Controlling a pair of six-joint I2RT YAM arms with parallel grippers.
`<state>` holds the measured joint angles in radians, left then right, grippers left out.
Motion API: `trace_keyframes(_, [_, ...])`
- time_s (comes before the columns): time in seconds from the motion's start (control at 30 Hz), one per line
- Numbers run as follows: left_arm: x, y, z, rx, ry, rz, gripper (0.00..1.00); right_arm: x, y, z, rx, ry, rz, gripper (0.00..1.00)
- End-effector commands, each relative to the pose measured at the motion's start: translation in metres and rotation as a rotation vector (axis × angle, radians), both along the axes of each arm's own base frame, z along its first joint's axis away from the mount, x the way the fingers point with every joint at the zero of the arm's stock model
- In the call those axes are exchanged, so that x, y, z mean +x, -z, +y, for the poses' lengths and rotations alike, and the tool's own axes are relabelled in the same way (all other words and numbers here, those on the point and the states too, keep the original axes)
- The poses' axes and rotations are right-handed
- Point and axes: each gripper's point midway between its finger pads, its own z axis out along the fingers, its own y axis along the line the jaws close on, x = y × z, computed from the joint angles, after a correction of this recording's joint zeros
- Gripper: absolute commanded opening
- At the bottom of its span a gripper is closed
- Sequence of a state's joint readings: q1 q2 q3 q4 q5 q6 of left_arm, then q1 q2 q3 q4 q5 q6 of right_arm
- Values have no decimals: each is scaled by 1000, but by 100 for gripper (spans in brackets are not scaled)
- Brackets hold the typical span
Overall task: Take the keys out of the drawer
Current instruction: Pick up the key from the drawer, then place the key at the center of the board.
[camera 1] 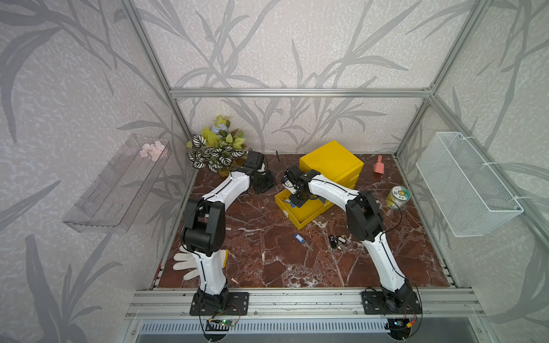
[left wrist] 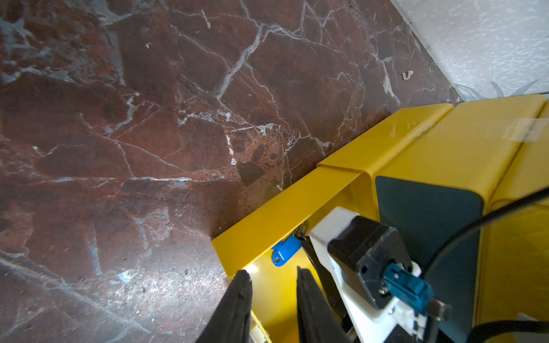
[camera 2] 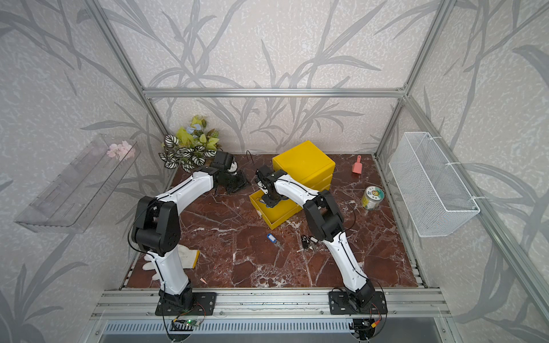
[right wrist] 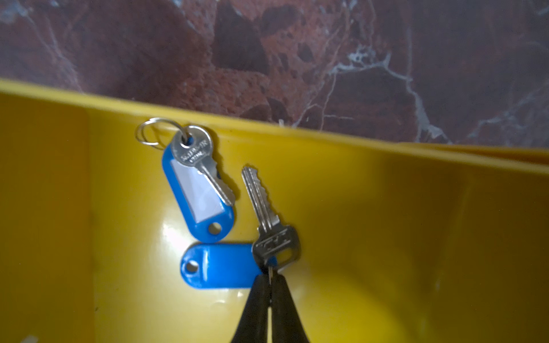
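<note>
The yellow drawer (camera 1: 300,218) stands pulled out of its yellow cabinet (camera 1: 331,161). My right gripper (right wrist: 270,277) reaches down into it and is shut on the ring of one bunch of keys (right wrist: 266,219) with a blue tag (right wrist: 219,265). A second bunch (right wrist: 197,184), also blue-tagged, lies beside it against the drawer wall (right wrist: 356,154). In both top views two more bunches lie on the table in front of the drawer: a blue-tagged one (camera 1: 299,237) and a black-and-white one (camera 1: 337,240). My left gripper (left wrist: 273,277) hovers open and empty left of the drawer (left wrist: 282,213).
A pink scoop (camera 1: 378,167) and a lidded jar (camera 1: 397,197) sit right of the cabinet. A potted plant (camera 1: 217,148) fills the back left corner; a white glove (camera 1: 190,261) lies by the left arm's base. A wire basket (camera 1: 466,184) hangs on the right wall.
</note>
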<state>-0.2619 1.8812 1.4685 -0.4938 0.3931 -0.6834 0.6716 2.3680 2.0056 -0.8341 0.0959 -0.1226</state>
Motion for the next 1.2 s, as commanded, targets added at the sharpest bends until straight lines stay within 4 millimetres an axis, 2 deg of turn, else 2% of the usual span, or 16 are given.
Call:
trace_keyframes(0.0, [-5,-3,0,5,14,-3,30,2,-8,4,13,-15,-12,3])
trace_keyframes(0.13, [-3,-10,0,0,14,-15,30,-4,-31,4,40,-27,-30,0])
trace_keyframes(0.33, [-1,-24,0,-3,14,-39,30,-28,-92,3,128,-45,-38,0])
trace_keyframes(0.5, [-1,-38,1,-3,11,-73,30,-77,-139,-1,224,-84,16,0])
trace_keyframes(0.6, [-2,-44,2,-6,11,-88,30,-117,-151,-5,251,-121,54,0])
trace_keyframes(0.7, [-4,-49,2,-5,15,-104,30,-160,-153,-5,281,-177,110,0])
trace_keyframes(0.8, [-8,-50,4,-3,16,-106,30,-193,-152,-7,308,-197,157,0])
trace_keyframes(0.87, [-11,-48,5,-2,10,-105,30,-208,-145,-7,326,-206,185,0])
trace_keyframes(1.03, [-17,-43,5,-15,7,-99,30,-223,-114,-10,296,-230,230,0])
trace_keyframes(1.17, [-19,-41,5,-19,7,-99,30,-223,-88,-9,237,-266,246,0])
